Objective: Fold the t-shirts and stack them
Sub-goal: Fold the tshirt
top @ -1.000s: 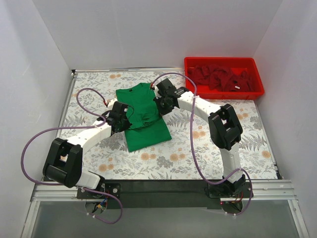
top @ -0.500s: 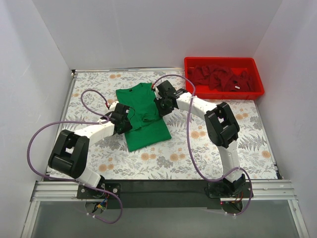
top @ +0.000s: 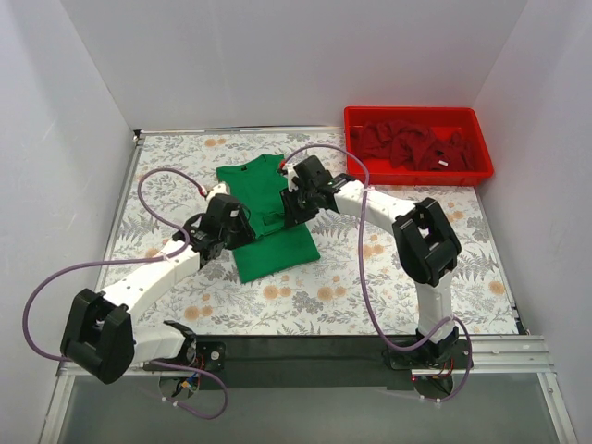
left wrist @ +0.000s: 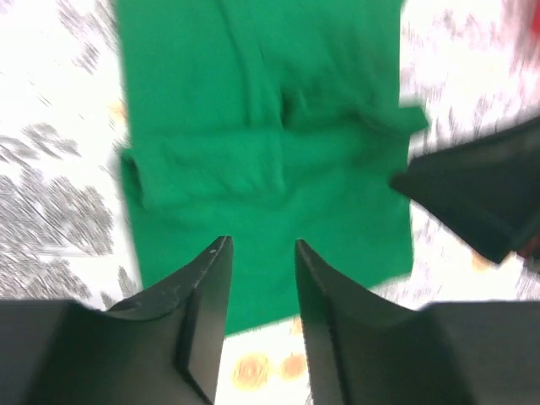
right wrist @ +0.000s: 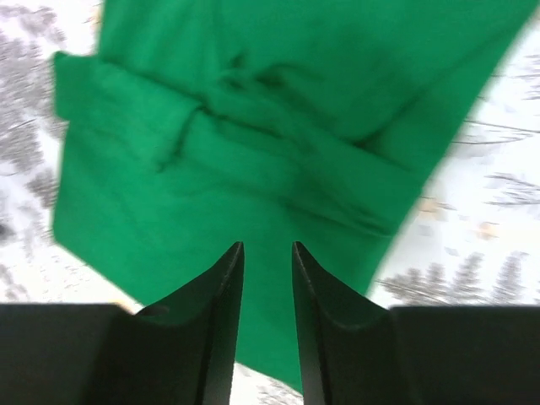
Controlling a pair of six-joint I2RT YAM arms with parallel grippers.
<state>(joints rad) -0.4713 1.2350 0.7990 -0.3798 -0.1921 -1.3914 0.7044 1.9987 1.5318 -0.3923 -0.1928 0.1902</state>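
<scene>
At centre frame in the top view, the left arm's elbow has swung toward the lower left corner since half a second ago, and the bunched cloth at mid-shirt looks flatter. The green t-shirt (top: 273,245) lies tilted on the floral table (top: 370,277), between the left gripper (left wrist: 261,246) at its left edge and the right gripper (right wrist: 267,246) at its right edge. Both pincers stand narrowly parted, gripping nothing; blur hides whether they touch the cloth. The sleeves are folded inward, with a creased ridge across the middle. The dark red t-shirts (top: 412,143) lie heaped in the red bin (top: 418,111) at upper right.

Matt green cloth t-shirt (top: 270,248), glossy plastic bin (top: 416,177)
</scene>
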